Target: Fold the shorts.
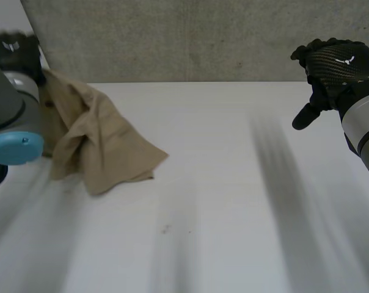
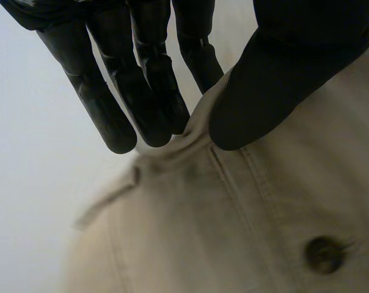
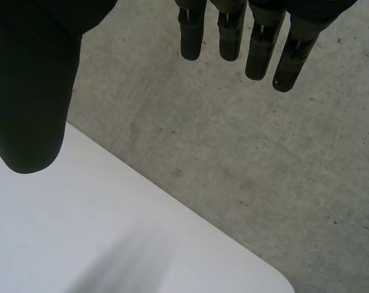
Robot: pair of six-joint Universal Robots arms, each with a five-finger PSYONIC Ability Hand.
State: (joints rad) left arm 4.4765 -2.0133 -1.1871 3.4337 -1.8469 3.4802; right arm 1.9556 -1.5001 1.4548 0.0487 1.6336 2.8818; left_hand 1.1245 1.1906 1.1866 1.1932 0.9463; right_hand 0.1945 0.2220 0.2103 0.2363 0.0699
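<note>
White table (image 1: 233, 201) bears the shorts (image 1: 96, 143) bunched at its far left, the left hand (image 2: 267, 85) pinching a thin waistband ridge — a hold that may slip — while the right hand (image 1: 334, 67) hangs spread, empty.

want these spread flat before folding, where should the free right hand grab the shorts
Take the loose corner of the shorts that points toward the table's middle, coming in low from the right hand's side. The left hand pinches a fold by the button, so that far corner probably pulls the bundle open.
</note>
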